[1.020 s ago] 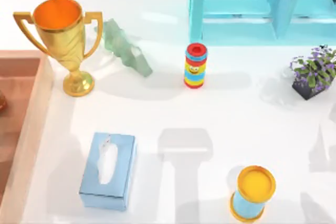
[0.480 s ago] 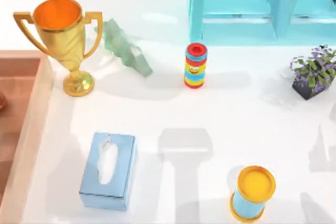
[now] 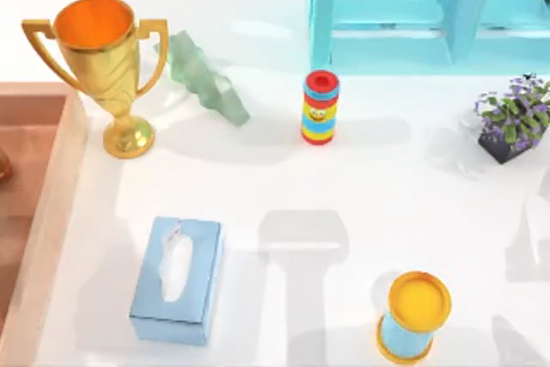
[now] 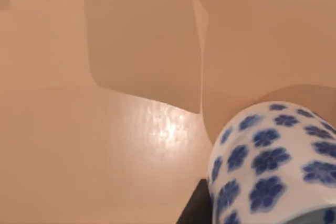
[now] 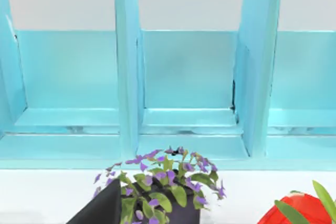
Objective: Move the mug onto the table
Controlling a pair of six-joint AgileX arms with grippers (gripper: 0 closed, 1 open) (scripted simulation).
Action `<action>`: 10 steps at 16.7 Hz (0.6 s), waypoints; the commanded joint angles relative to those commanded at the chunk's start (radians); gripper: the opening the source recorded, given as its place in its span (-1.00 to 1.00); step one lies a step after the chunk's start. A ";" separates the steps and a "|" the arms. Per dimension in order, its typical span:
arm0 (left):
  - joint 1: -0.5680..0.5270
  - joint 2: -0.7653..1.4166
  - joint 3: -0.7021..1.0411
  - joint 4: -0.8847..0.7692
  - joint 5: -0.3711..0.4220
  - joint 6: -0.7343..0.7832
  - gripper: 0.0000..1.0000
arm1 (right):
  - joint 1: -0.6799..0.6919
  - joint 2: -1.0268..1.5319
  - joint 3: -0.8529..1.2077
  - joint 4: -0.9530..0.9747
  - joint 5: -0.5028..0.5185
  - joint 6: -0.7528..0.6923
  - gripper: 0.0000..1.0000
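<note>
Here, from the top view, you see the white table (image 3: 284,178) carrying a gold trophy (image 3: 101,66) at the far left, with a pale green jagged piece (image 3: 204,79) just beside it. A striped stack of coloured rings (image 3: 320,107) stands near the middle, in front of a turquoise shelf unit (image 3: 430,10) along the back edge. A potted plant (image 3: 514,118) with purple flowers sits at the right edge. Nearer the front, a light-blue tissue box (image 3: 177,279) lies left of centre, and a light-blue cylinder (image 3: 414,317) with a yellow top stands to its right. A brown wooden tray (image 3: 39,204) with a raised rim runs along the left edge of the table.

Next, in the left wrist view, you find the mug (image 4: 273,166), white with blue flowers, very close to the camera, over a smooth brown wooden surface that looks like the tray floor (image 4: 105,145). A dark part shows just beside the mug's lower edge. You cannot tell how the left pincer stands or whether it has hold of the mug.

Last, in the right wrist view, you look across the table at the plant (image 5: 168,187) standing in front of the shelf unit (image 5: 184,77). A red rounded thing (image 5: 296,211) with green leaves sits near the plant. A dark wedge shows beside the plant; how the right pincer stands you cannot tell.
</note>
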 joint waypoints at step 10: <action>-0.250 -0.101 0.225 -0.284 -0.008 -0.302 -1.00 | 0.000 0.000 0.000 0.000 0.000 0.000 1.00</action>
